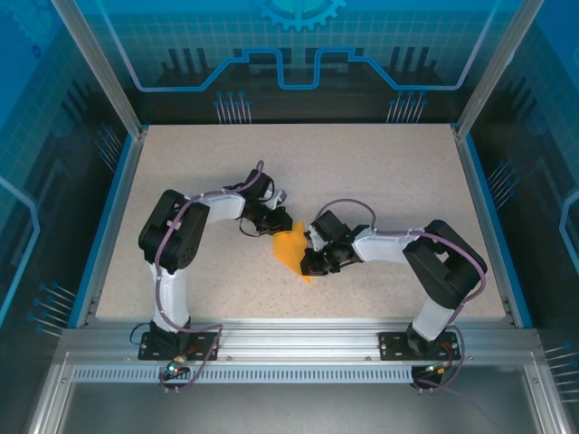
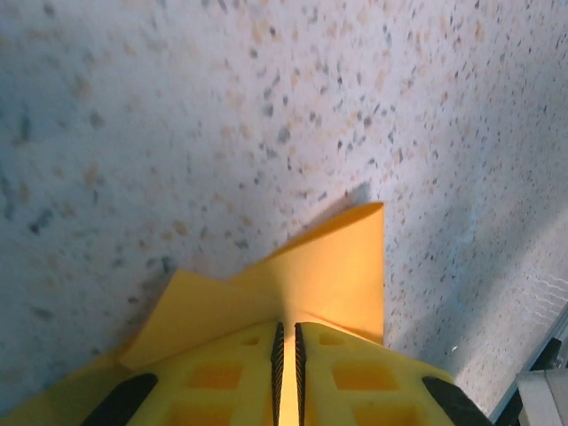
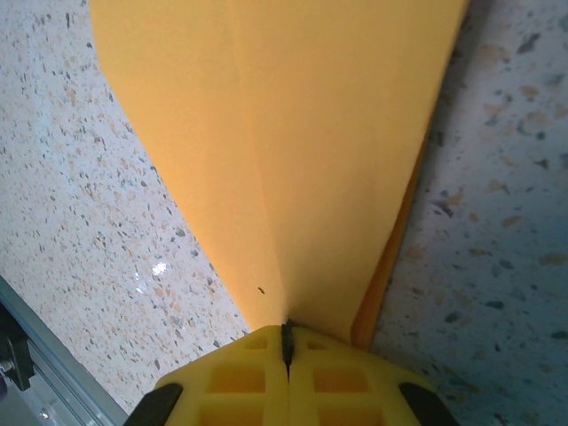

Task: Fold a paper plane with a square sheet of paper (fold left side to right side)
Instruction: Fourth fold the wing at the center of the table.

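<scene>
The square sheet of paper is bright orange and folded into a narrower layered shape with a point toward the near edge, held up at the middle of the table. My left gripper is letting go of its far-left end. In the left wrist view the paper runs between the nearly touching pads of that gripper, and two flaps spread beyond them. My right gripper grips the near-right side. In the right wrist view its jaws are shut tight on the paper, which fans out ahead with a crease down the middle.
The speckled beige tabletop lies all around the two arms. Blue rails border it left and right, and a metal frame runs along the near edge. The right wrist view shows that frame's edge at lower left.
</scene>
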`<state>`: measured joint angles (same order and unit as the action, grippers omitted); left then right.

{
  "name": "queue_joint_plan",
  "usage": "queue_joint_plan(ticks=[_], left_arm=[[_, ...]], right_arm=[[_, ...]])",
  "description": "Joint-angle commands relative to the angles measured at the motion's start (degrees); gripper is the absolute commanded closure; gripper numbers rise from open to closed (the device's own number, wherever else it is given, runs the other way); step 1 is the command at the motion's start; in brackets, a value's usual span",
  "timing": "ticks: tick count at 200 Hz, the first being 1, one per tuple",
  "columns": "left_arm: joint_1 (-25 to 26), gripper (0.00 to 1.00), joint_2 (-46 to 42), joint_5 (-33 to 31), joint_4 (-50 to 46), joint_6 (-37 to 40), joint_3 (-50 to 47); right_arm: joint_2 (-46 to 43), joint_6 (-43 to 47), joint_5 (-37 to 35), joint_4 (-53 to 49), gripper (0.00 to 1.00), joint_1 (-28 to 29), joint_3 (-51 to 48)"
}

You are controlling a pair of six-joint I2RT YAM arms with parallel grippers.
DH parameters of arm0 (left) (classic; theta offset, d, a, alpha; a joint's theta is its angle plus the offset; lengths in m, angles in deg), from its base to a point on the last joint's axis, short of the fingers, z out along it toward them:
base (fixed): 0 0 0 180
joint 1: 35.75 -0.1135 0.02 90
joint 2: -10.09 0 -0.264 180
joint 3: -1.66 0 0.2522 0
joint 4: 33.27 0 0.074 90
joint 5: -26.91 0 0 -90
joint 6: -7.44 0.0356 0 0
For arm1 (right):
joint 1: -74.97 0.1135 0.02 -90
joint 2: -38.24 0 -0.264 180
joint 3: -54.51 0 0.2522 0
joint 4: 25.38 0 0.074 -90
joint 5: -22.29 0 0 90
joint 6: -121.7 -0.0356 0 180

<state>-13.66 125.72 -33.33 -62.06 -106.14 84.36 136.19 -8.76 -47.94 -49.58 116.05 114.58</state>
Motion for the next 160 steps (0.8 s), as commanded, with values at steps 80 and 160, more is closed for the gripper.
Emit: queue_joint_plan(ticks=[80,160], left_arm=[[-4.77,0.78,4.67,-2.26,-4.46,4.99,6.68],[-7.03,0.68,-2.38,0.42,-6.57,5.1,8.09]], right_arm=[[2.94,-0.15,-1.0,-6.54,1.0,0.14,-3.21],[1.66,-2.74,0.56,2.96,1.0,0.45,-4.18]])
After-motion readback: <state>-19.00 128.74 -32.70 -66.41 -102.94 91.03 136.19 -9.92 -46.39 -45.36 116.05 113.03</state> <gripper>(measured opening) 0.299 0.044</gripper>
